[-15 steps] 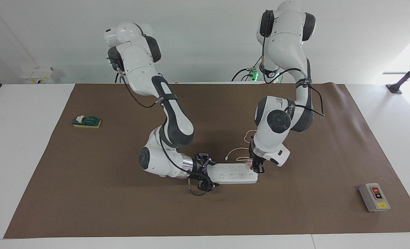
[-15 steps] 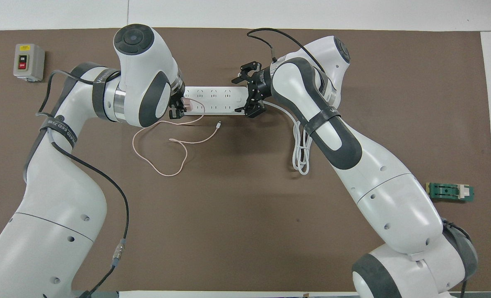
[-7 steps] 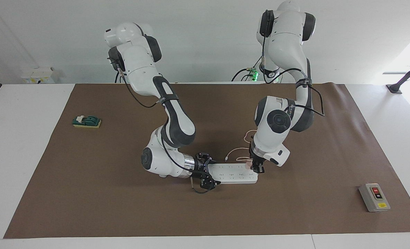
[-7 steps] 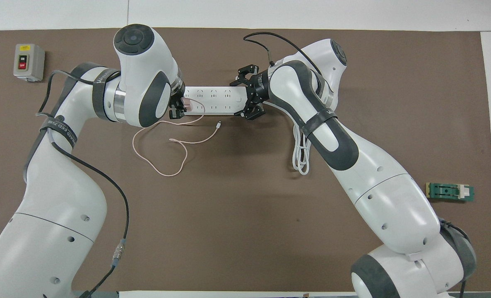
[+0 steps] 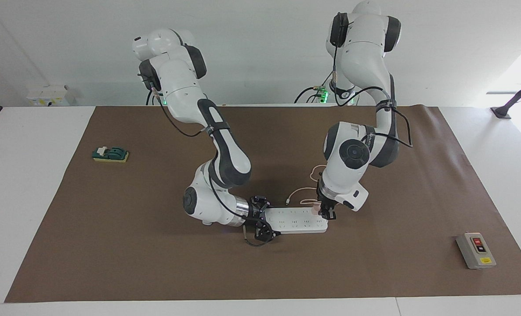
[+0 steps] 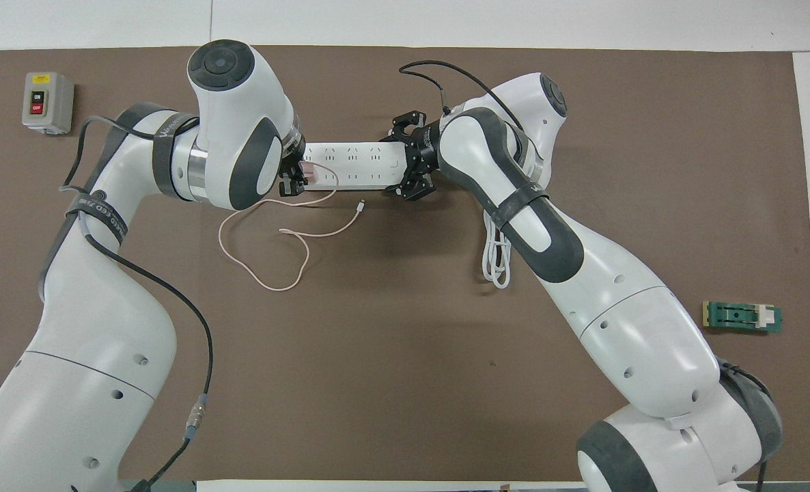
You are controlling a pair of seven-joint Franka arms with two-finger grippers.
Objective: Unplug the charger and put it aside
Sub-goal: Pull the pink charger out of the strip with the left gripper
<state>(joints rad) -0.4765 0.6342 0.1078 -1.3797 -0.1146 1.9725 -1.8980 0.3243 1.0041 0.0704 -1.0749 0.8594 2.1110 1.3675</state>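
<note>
Though cube-shaped, charger (image 5: 315, 210) smooth, pink.

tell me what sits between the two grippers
The power strip spans that stretch, with the pink charger at the left gripper and the right gripper at its other end; clearest in the overhead view.

A white table (image 5: 32, 197) carried a brown mat (image 5: 133, 254) that covered most of its top. On the mat, about midway, lay a long white power strip (image 5: 296, 220), with a thin pink cable (image 6: 268, 253) looping nearer to the robots and a coiled white cord (image 6: 495, 256) beside it. A grey switch box (image 5: 475, 250) sat toward the left arm's end, a small green block (image 5: 110, 154) toward the right arm's end.
</note>
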